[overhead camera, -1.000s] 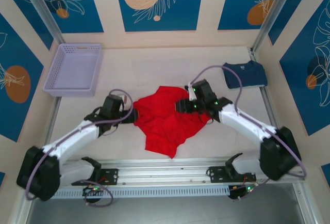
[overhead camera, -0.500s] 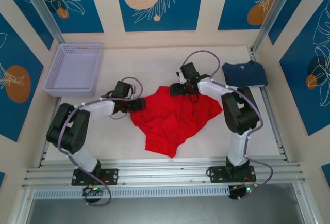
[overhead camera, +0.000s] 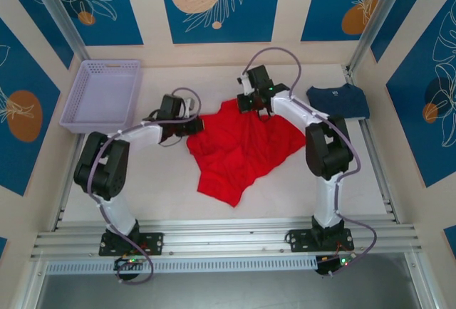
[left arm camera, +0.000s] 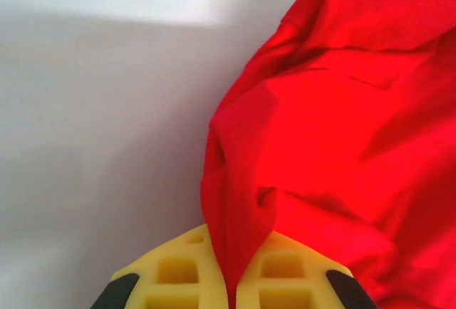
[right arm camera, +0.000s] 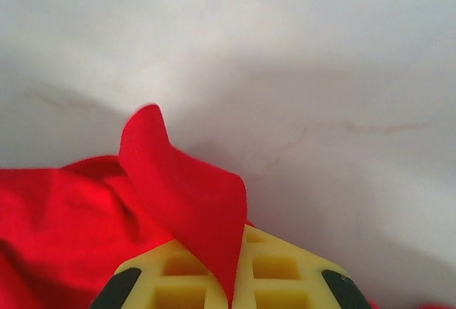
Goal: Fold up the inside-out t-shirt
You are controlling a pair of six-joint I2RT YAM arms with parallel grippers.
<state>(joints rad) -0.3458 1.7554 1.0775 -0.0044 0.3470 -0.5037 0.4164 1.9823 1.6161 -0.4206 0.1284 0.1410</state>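
Both grippers are clamped tight: left gripper (left arm camera: pixel 231 284) on a fold at the left edge of the shirt (overhead camera: pixel 242 149), right gripper (right arm camera: pixel 231 280) on a flap at its far edge. The shirt lies crumpled mid-table between them. The risk is a hard pull apart — a thin pinch slips free, or the bunched cloth twists. Whether each holds sleeve, hem or collar — can't tell; the wrist views show only folded cloth at the fingertips.

The top external camera looks down from high above the near edge, taking in the whole table (overhead camera: pixel 164 181) to the far wall (overhead camera: pixel 214 53). The left wrist camera sits close behind the left gripper (left arm camera: pixel 231 259), the right wrist camera behind the right gripper (right arm camera: pixel 229 266), each facing the tabletop. All three share the red t-shirt (overhead camera: pixel 242 149).
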